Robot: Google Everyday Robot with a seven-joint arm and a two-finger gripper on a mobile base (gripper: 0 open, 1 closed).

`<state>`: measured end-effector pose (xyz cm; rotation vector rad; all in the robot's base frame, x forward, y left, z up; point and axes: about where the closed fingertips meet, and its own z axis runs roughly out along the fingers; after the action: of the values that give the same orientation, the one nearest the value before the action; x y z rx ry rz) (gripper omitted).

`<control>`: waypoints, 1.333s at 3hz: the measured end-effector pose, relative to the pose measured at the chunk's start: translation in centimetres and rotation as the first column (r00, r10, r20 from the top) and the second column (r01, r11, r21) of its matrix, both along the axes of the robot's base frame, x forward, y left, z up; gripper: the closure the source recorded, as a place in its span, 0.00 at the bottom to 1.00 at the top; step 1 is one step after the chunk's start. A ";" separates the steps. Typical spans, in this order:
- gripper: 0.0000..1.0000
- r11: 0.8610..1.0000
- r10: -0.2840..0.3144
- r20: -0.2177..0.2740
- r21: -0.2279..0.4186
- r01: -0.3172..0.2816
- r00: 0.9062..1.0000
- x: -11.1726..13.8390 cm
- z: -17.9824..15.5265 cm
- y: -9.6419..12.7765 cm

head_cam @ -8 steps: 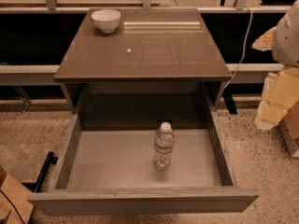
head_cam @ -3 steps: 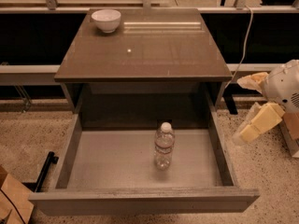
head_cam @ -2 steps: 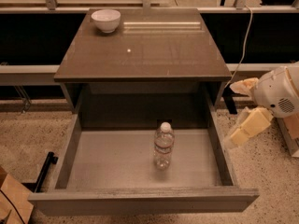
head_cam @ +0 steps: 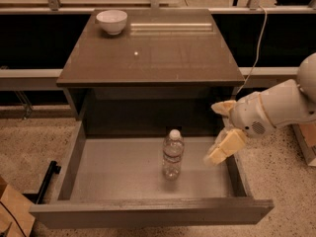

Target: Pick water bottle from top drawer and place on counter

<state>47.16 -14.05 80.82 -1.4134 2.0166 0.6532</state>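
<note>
Floor: speckled beige stone floor (head_cam: 29, 137) lies all round the cabinet.
Desk: smooth, slightly glossy brown-grey rectangular desk (head_cam: 163, 58) forms the top of the cabinet, with a small bright reflection near its middle.
Drawer: wide, deep grey top drawer (head_cam: 148, 214) with a plain flat front panel is pulled fully out below the desk, and its light grey inner floor is showing.
Arm: white rounded robot arm (head_cam: 281, 105) reaches in from the right edge, at the height of the drawer's right wall.
Claw: cream-coloured two-finger claw (head_cam: 220, 129) hangs over the right side of the drawer, spread wide and holding nothing. One finger is up near the desk's front right corner; the other is lower, over the drawer's inner right edge.
Bottle: small clear ribbed plastic water bottle (head_cam: 173, 154) with a white cap stands upright on the drawer floor, right of centre. It is left of the claw and apart from it.
Bowl: small white round bowl (head_cam: 111, 21) sits on the desk's far left corner.
Bar: short black bar (head_cam: 47, 180) lies on the floor just left of the drawer.
</note>
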 end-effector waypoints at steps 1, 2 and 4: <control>0.00 0.998 0.016 -0.022 0.062 -0.015 1.000 0.7 -3.0 2.6; 0.00 0.989 0.034 -0.055 0.146 -0.026 0.998 1.7 -6.3 5.5; 0.18 0.960 0.078 -0.119 0.277 -0.043 0.990 3.8 -11.4 10.1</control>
<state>50.91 -3.97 69.46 -1.2993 1.8957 1.0324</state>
